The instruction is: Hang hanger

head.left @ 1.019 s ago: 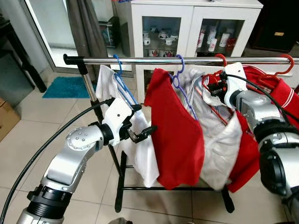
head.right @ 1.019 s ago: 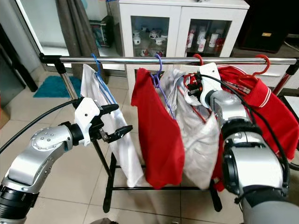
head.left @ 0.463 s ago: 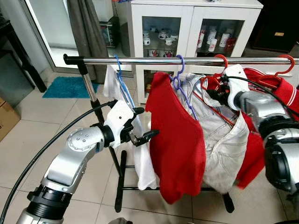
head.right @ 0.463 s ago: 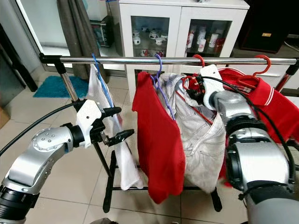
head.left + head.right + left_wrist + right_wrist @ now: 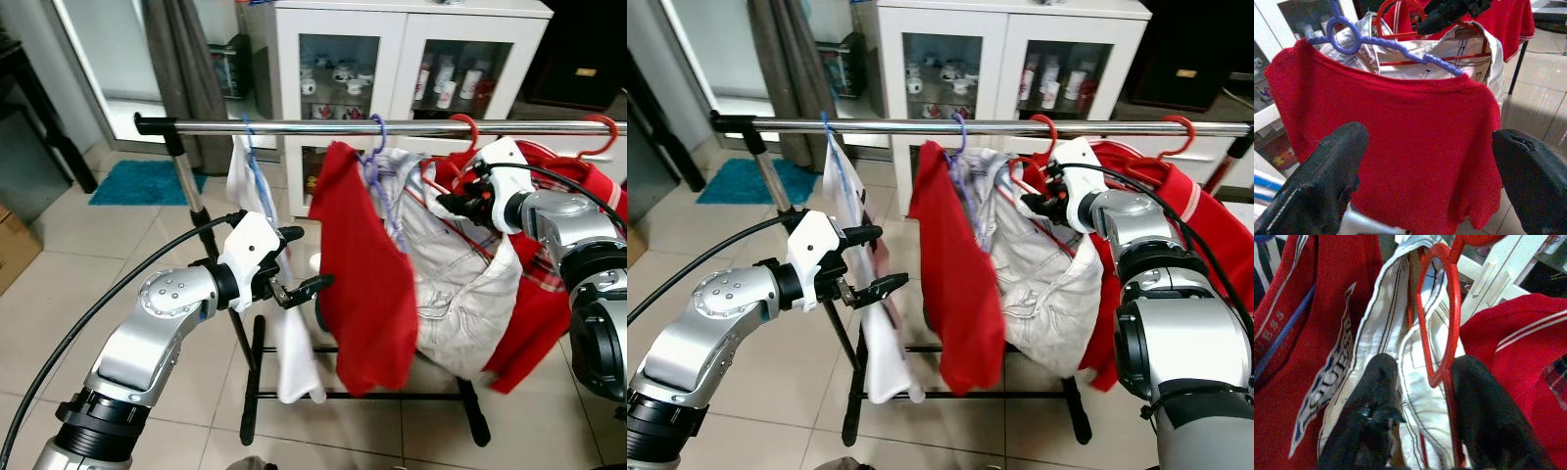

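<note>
Pale floor tiles run under a black clothes rack whose chrome rail (image 5: 323, 126) crosses the scene, with a white glass-door cabinet (image 5: 411, 59) behind it and a blue mat (image 5: 137, 181) on the floor near the rail's left end.

Several garments hang along the rail. Near the left end is a white garment (image 5: 284, 333) on a blue hanger. Toward the middle hangs a red shirt (image 5: 367, 264) on a purple hanger (image 5: 375, 157). Just right of it is a white patterned shirt (image 5: 456, 294) on a red hanger (image 5: 1043, 147), whose hook sits over the rail. Another red garment (image 5: 578, 211) hangs at the right end.

The right gripper (image 5: 1043, 203) is up at the neck of the white patterned shirt, just below the rail. In the right wrist view the red hanger's wire (image 5: 1442, 323) runs between the two fingers (image 5: 1376, 396), which stand a little apart on either side of it. They appear not to be pinching it, though I judge that from a close, partly hidden angle. That placement suits steadying or letting go of the hanger once its hook is over the rail.

The left gripper (image 5: 294, 284) is held out in front of the rack, between the white garment and the red shirt, with its jaws spread wide and nothing in them. It probably waits clear so the clothes can swing freely.

With the hook already on the rail, the hanging looks nearly complete.
</note>
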Tool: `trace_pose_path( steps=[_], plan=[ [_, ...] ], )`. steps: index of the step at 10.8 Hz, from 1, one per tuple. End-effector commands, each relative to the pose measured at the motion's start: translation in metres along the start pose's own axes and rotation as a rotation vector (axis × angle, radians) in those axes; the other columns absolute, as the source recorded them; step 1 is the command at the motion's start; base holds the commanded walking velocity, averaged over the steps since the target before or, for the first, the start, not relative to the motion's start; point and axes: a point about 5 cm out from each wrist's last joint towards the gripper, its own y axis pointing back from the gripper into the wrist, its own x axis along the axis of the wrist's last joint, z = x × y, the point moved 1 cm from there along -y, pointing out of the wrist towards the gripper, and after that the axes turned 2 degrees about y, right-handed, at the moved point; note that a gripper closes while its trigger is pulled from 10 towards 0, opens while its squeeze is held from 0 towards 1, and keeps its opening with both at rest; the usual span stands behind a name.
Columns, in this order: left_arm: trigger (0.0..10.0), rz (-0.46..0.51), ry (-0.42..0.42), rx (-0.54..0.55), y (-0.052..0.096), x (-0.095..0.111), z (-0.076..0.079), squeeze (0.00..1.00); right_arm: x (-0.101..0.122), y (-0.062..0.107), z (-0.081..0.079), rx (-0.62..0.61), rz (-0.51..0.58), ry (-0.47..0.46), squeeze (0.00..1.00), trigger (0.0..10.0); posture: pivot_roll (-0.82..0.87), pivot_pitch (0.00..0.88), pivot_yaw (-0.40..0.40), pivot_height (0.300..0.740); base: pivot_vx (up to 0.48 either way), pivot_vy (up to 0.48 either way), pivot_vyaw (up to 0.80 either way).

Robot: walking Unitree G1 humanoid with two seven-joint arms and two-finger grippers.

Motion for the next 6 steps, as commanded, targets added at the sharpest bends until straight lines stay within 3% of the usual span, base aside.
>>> trace_pose_path(
  steps=[1,2,3,6],
  plan=[
    [10.0,0.013,-0.021,-0.016,0.001,0.004,0.003,0.00,0.000,-0.002,-0.002,0.004,-0.023,0.022,0.00,1.2,-0.05,0.000,0.006,0.740,0.000,0.000,0.00],
    [10.0,0.013,-0.022,-0.016,0.001,0.004,0.002,0.00,0.000,-0.003,-0.003,-0.002,-0.025,0.018,0.00,1.0,-0.05,0.000,0.006,0.740,0.000,0.000,0.00],
    [10.0,0.012,-0.024,-0.019,0.001,0.005,0.002,0.00,0.000,-0.007,-0.007,-0.016,-0.028,0.005,0.00,0.0,-0.04,0.000,0.005,0.740,0.000,0.000,0.00],
    [10.0,0.008,-0.024,-0.031,0.003,0.005,0.003,0.00,-0.001,-0.012,-0.013,-0.039,-0.032,-0.029,0.00,0.0,-0.03,0.000,0.001,0.740,0.000,0.000,0.00]
  ],
)
